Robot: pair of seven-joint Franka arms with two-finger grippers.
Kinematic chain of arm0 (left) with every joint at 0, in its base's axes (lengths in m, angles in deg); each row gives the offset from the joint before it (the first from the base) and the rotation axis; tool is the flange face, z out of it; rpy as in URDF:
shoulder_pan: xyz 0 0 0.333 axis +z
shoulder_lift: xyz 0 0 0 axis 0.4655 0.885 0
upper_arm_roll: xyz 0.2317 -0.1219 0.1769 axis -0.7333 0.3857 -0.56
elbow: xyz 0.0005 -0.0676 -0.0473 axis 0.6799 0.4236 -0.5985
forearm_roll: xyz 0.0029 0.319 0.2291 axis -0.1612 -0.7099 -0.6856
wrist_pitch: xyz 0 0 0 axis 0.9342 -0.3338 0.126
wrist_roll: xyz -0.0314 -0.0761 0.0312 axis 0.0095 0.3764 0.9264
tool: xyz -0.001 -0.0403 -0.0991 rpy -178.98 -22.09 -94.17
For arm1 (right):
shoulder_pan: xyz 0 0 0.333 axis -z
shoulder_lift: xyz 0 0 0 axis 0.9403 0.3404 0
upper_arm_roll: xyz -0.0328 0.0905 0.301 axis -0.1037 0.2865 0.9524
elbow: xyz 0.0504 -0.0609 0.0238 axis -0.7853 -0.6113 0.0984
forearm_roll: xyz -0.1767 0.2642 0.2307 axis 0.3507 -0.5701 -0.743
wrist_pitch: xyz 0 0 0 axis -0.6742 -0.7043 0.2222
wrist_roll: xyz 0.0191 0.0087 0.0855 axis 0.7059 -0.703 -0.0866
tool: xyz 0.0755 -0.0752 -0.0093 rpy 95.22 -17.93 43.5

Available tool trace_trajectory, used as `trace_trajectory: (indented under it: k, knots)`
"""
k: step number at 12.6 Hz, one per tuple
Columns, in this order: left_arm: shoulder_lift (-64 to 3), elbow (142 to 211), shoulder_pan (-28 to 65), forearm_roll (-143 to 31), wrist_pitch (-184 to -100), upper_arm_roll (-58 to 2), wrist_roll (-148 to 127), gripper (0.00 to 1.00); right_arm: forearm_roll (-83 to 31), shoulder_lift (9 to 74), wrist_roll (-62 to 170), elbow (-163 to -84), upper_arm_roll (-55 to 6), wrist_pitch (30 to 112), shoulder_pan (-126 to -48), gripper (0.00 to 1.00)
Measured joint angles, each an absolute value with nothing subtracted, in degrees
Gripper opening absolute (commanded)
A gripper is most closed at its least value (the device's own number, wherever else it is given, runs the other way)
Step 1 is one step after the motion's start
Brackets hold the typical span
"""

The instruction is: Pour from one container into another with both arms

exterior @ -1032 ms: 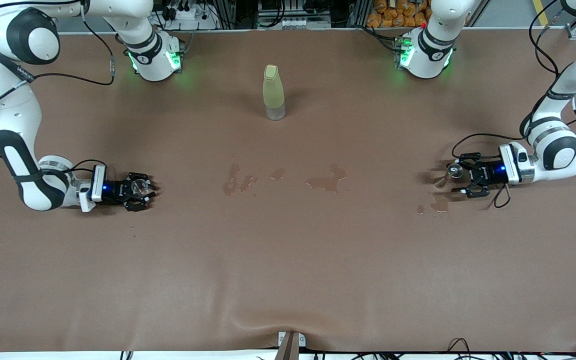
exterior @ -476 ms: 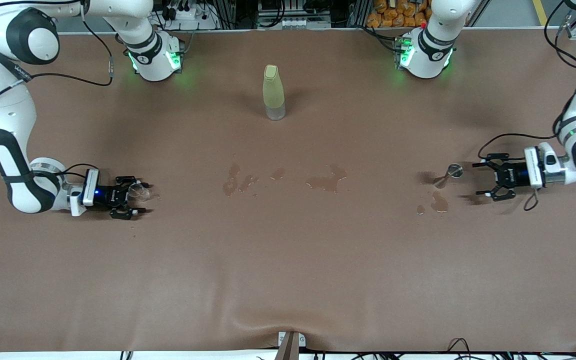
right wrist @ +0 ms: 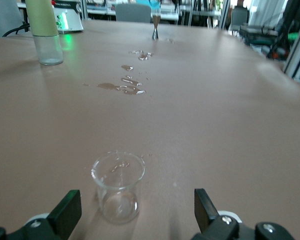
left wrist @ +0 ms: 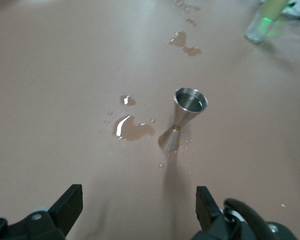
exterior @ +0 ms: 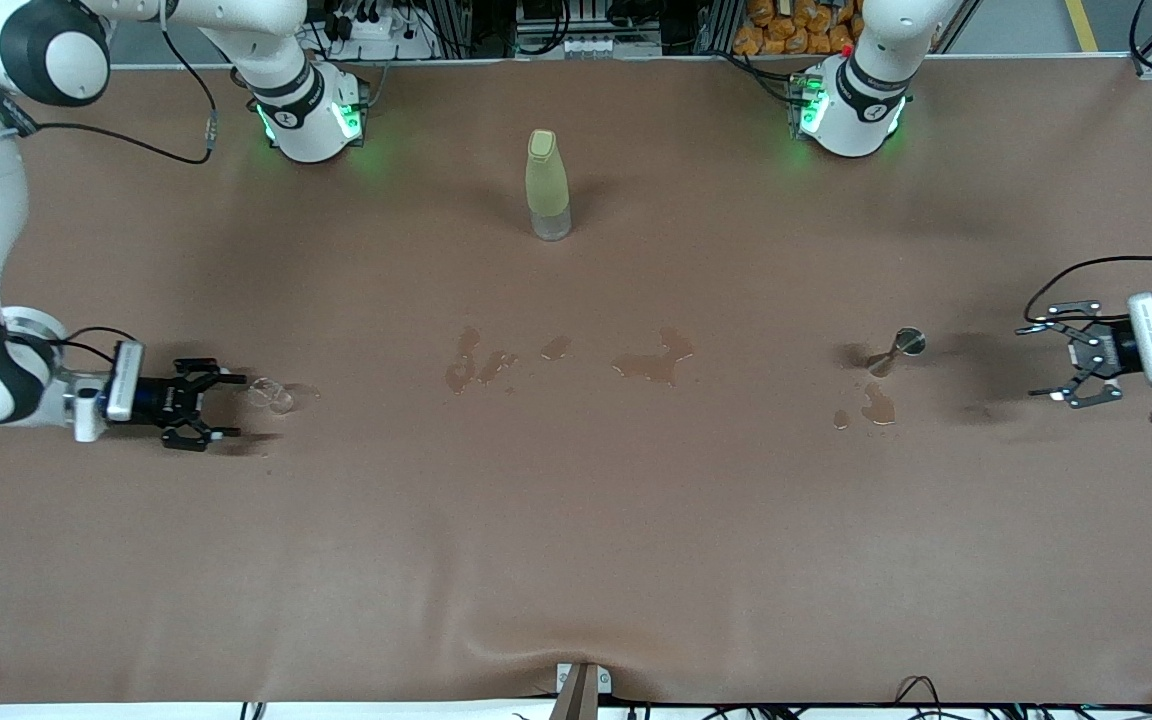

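Both arms are glossy white tubes with black joint bands, their round bases (exterior: 308,118) ringed by green lights, and thin black cables loop along the links. Just behind each black skeletal gripper, right (exterior: 204,408) and left (exterior: 1064,350), sits a white wrist block, apparently showing a small blue light.

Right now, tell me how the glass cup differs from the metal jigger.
The glass cup is clear and straight-sided; the metal jigger is silver and pinched at the waist. The cup stands toward the right arm's end of the table, the jigger toward the left arm's end, with puddles beside it. Both stand upright, unheld, each facing an open gripper.
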State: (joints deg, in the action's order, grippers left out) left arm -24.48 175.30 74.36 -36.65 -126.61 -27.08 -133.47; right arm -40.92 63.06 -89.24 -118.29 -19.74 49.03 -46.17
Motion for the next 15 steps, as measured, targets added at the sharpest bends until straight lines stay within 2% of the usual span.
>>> trace_trajectory:
  k: [3,7,12,15]
  knots:
    - [-27.7,170.8,73.7,-41.0,-126.6,-25.0,-119.8,1.00,-36.9,57.0,-76.6,-118.3,-22.4,48.5,-48.0,1.00]
    - [-31.0,165.1,72.1,-52.1,-126.6,-18.6,-99.3,1.00,-32.0,49.8,-58.6,-118.4,-25.5,48.0,-51.5,1.00]
    - [-32.9,162.9,71.0,-63.5,-126.6,-9.9,-68.7,1.00,-24.4,39.2,-33.5,-118.6,-28.9,46.5,-56.2,1.00]
    - [-33.5,161.8,68.6,-69.0,-126.6,-7.5,-46.7,1.00,-19.1,33.7,-17.4,-118.6,-29.2,45.4,-59.2,1.00]
